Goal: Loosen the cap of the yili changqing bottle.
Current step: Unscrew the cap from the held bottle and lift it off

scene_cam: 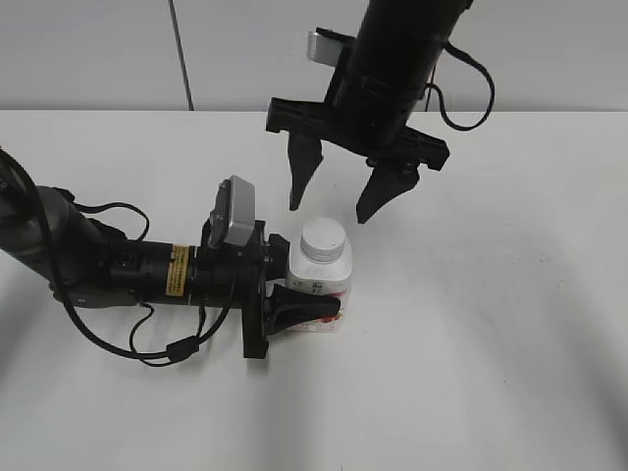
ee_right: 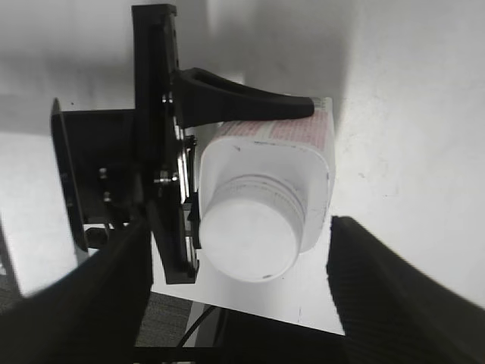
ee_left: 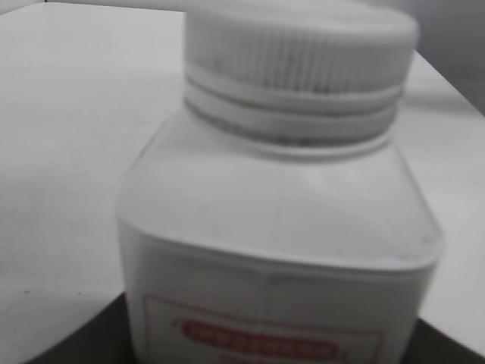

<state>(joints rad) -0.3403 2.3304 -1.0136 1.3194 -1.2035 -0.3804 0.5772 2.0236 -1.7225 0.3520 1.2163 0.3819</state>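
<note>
The yili changqing bottle [scene_cam: 322,283] stands upright on the white table, white with a pink-red label. Its white cap [scene_cam: 323,238] sits on the neck. My left gripper [scene_cam: 304,304] is shut on the bottle's body from the left. In the left wrist view the bottle [ee_left: 280,227] and ribbed cap [ee_left: 299,53] fill the frame. My right gripper [scene_cam: 334,206] hangs open just above and behind the cap, apart from it. In the right wrist view the cap [ee_right: 246,235] lies between my open fingers [ee_right: 235,296], with the bottle [ee_right: 303,155] held by the left jaws.
The white table [scene_cam: 510,343] stretches to the right and front. A grey wall [scene_cam: 88,49] runs behind its far edge. The left arm's cables [scene_cam: 147,343] lie on the table at the left.
</note>
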